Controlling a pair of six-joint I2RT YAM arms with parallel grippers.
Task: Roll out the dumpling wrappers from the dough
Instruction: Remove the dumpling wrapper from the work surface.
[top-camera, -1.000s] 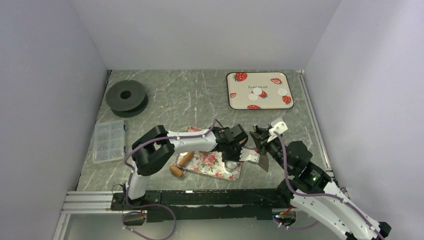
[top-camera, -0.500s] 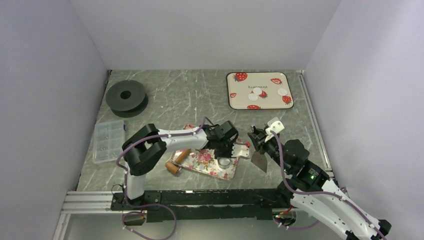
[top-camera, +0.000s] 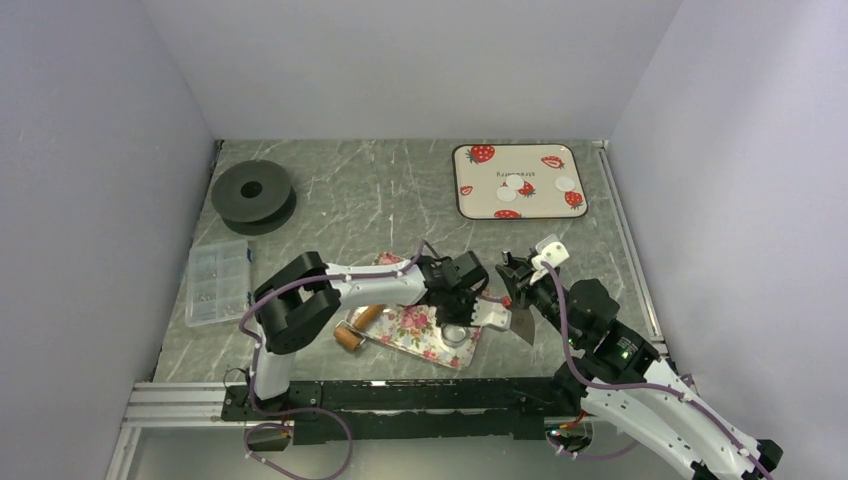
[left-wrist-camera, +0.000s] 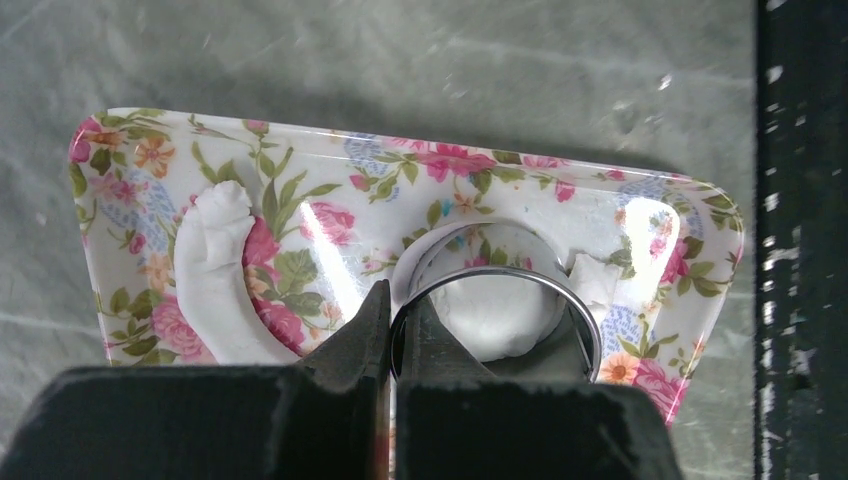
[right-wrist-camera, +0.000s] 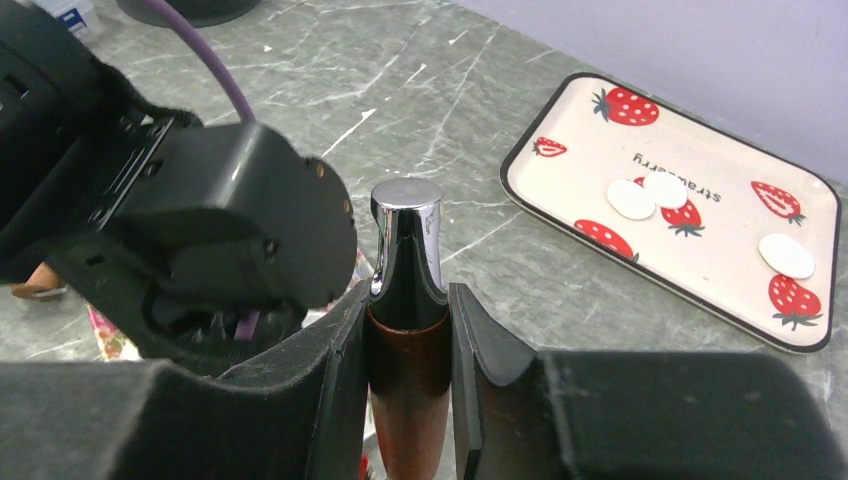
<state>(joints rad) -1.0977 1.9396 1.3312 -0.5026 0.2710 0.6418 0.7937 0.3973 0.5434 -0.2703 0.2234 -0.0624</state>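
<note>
Three wrappers (top-camera: 515, 183) are lying on the strawberry tray (top-camera: 540, 205) at the table's (top-camera: 380, 190) far right corner, well apart from both arms. The left tool (left-wrist-camera: 392, 305) is pinching the rim of the ring cutter (left-wrist-camera: 490, 272) over the floral tray (left-wrist-camera: 560, 185), with dough (left-wrist-camera: 215, 270) lying inside and beside the ring. The right tool (right-wrist-camera: 408, 300) is clamping the scraper (right-wrist-camera: 405, 235) by its brown handle, close beside the left tool.

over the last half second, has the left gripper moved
Yes. The left gripper, shut on the ring cutter, has shifted slightly toward the table's near edge.
</note>
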